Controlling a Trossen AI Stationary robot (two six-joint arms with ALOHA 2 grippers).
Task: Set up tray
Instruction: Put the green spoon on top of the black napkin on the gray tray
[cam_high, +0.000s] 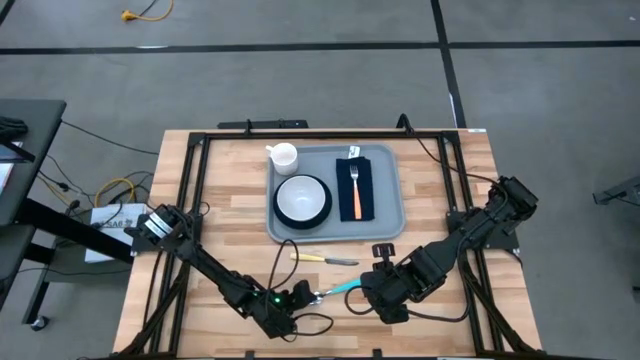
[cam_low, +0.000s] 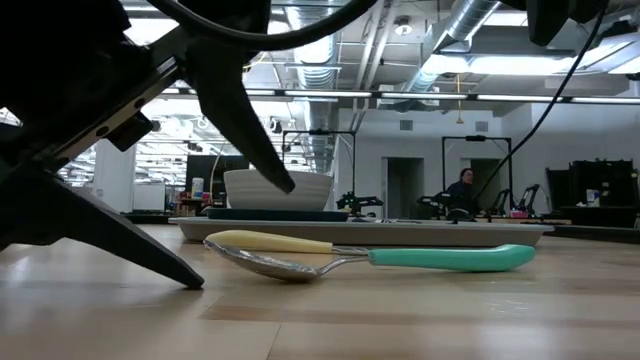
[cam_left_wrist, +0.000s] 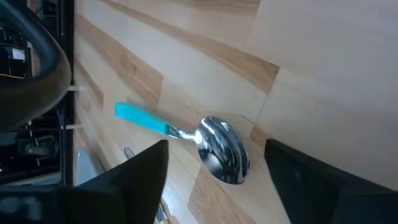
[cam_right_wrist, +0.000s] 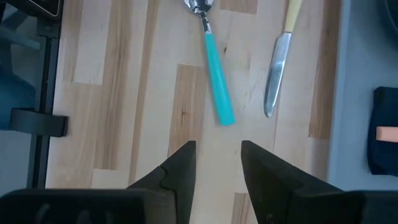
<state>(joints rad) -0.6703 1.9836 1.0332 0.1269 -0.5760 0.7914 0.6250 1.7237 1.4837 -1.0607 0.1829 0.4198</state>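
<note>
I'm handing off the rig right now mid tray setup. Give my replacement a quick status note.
Left end effector: open, empty, over the spoon's bowl.
Right end effector: open, empty, just off the teal handle's end.
Tray holds the cup, the bowl on its plate, and the napkin with the orange fork.
Left to do: spoon and knife lie on the table in front of the tray.

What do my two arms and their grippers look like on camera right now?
Both arms are dark, jointed links with black cables trailing along them. The left gripper shows a small green light beside it; the right gripper is all black. Each has two flat, dark, tapering fingers.
</note>
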